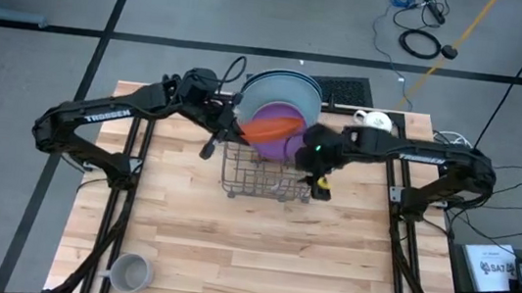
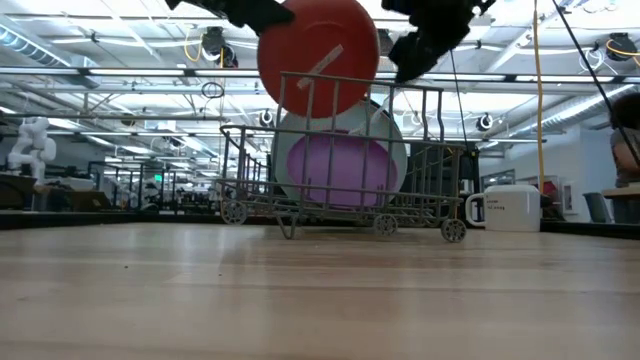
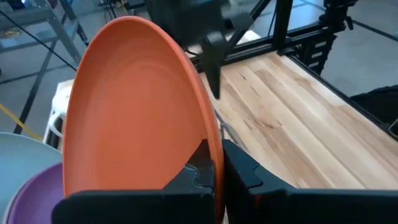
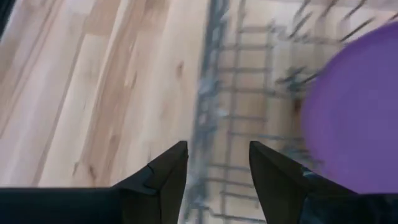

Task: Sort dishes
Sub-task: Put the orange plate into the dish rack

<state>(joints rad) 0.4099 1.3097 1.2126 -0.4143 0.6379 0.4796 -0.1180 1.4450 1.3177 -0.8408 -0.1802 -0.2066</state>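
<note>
1. left gripper [image 3: 217, 171]: clamped on the rim of the orange plate [image 1: 271, 125], held above the wire rack [image 1: 262, 176].
2. right gripper [image 4: 217, 165]: fingers apart, empty, over the rack's right side.
3. purple plate [image 2: 335, 170]: upright in the rack, before a grey plate [image 1: 282, 95].
4. white mug [image 2: 505, 208]: right of the rack.

A grey floor [image 1: 257, 8] surrounds the light wooden bench [image 1: 249, 254], crossed by a dark line [image 1: 155, 40]. Loose cables [image 1: 421, 41] and a thin yellow line [image 1: 466, 32] lie on it. In the low view, long ceiling lights [image 2: 90, 70] run over an open hall with desks [image 2: 60, 195].
</note>
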